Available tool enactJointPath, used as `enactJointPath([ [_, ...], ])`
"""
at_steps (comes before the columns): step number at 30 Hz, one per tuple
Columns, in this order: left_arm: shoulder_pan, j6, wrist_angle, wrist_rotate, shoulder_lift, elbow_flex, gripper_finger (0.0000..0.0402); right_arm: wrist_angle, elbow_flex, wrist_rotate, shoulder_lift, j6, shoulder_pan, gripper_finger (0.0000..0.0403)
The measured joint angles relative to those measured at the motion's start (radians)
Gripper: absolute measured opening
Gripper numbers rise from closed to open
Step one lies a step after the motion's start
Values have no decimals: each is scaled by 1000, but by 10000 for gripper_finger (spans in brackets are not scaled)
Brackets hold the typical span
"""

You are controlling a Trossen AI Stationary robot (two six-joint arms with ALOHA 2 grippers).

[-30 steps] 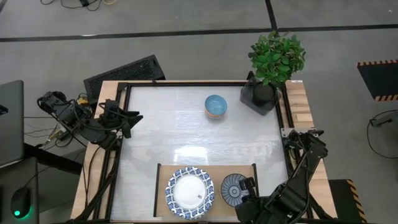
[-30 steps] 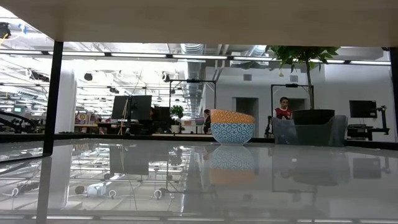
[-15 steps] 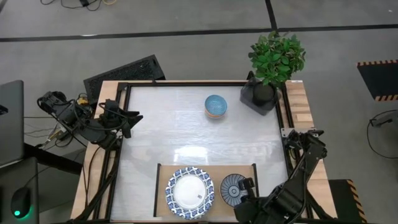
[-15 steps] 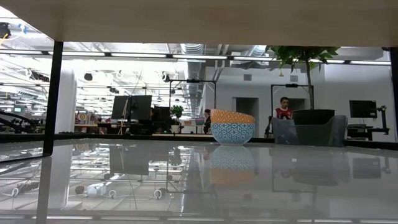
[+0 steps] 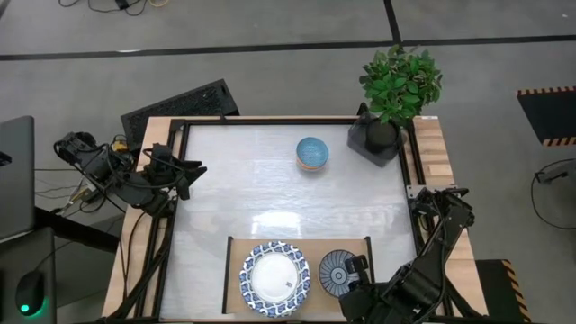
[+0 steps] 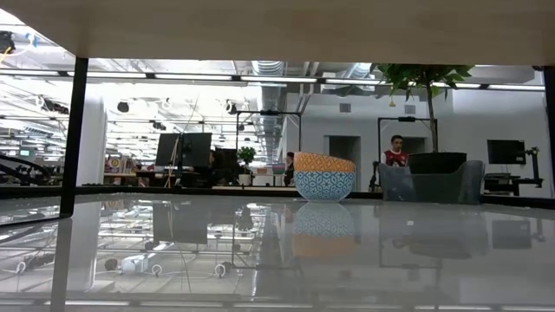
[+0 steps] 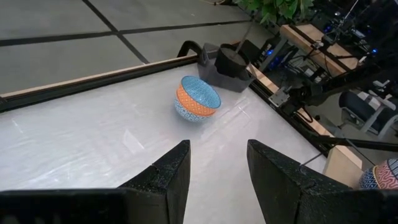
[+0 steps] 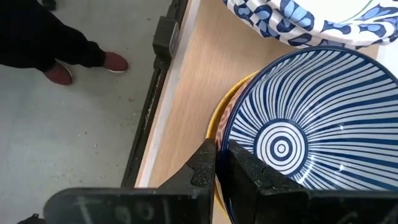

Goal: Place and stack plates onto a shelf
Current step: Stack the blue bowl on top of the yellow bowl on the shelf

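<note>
A stack of blue-and-white rimmed plates (image 5: 274,277) lies flat on the left half of the light-wood shelf (image 5: 232,256), at the table's near edge. Its patterned rim (image 8: 292,18) shows in the right wrist view. Right of the stack stands a bowl (image 5: 337,272) with blue-and-white rays inside. My right gripper (image 5: 353,268) is shut on this bowl's right side. My left gripper (image 5: 193,169) waits open (image 7: 217,168) at the table's left edge, touching nothing. In the low view the shelf board (image 6: 260,26) spans the top. My right gripper (image 8: 217,163) pinches the striped bowl's rim (image 8: 216,140) on its right side. One finger (image 8: 249,174) is inside the bowl, and the other finger (image 8: 200,169) is outside against the yellowish wall. It comes slanting down from the table's near right. The bowl stays upright over the shelf wood (image 8: 193,93).
Two nested bowls (image 5: 312,153), an orange one tilted in a blue one, stand far on the white tabletop (image 7: 196,99). A potted plant (image 5: 396,94) fills the far right corner. Black frame rails (image 5: 270,121) edge the table. A person's shoes (image 8: 59,71) show on the floor beside the shelf.
</note>
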Motion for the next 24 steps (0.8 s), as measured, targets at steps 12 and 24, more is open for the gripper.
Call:
enactJointPath([
  [12, 0, 0, 0, 7, 0, 0, 143, 0, 0, 3, 6, 0, -5, 71],
  [24, 0, 0, 0, 16, 0, 0, 143, 1, 0, 4, 7, -4, -5, 76],
])
